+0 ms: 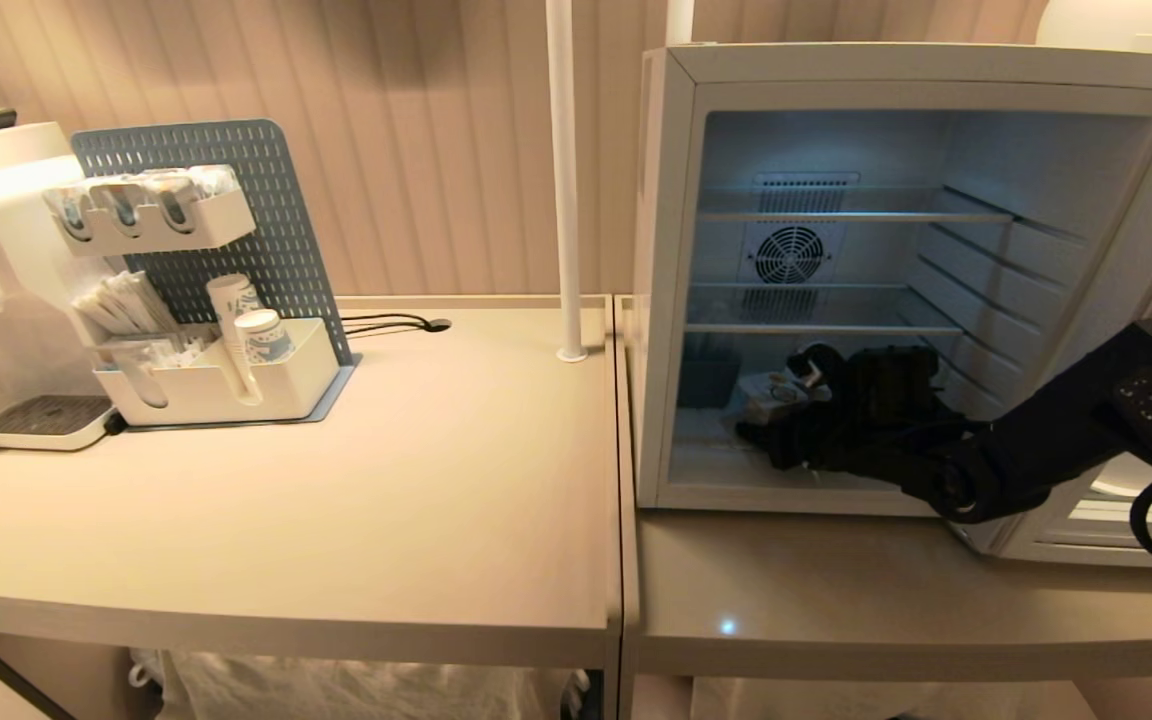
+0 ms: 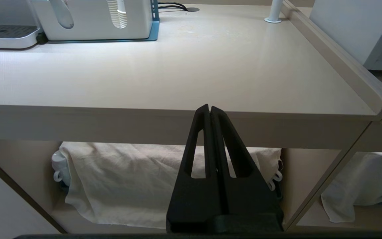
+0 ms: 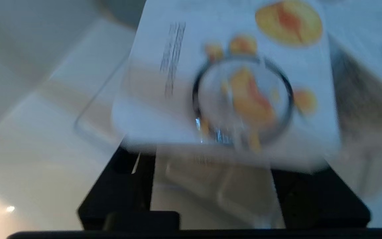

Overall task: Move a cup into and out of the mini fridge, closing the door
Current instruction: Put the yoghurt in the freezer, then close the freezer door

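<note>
1. Cup: in the right wrist view the square cup (image 3: pixel 240 109) lies between the jaws of the right gripper (image 3: pixel 221 166), their black bodies on either side of it. The cup has a white lid printed with orange fruit (image 3: pixel 230 59). The blur hides the contact, so I cannot tell whether the jaws are pinching the cup or standing free of it.
2. In the head view the right arm reaches through the open front of the white boxy mini fridge (image 1: pixel 666 300), and the gripper sits low over its floor, under the glass shelves. The cup is therefore inside the fridge, ahead of the jaws. The pale framed door (image 1: pixel 1066 545) hangs open behind the arm.
3. My judgement is that the step in hand is setting the cup down in the fridge. To do it well, let the base rest flat, part the jaws evenly, then draw straight back so neither jaw tips the cup. The arm should be clear of the frame before the door is swung.
4. In the left wrist view the left gripper (image 2: pixel 210 109) is parked before the edge of the beige table (image 2: pixel 177 66), jaws pressed together on nothing.
</note>
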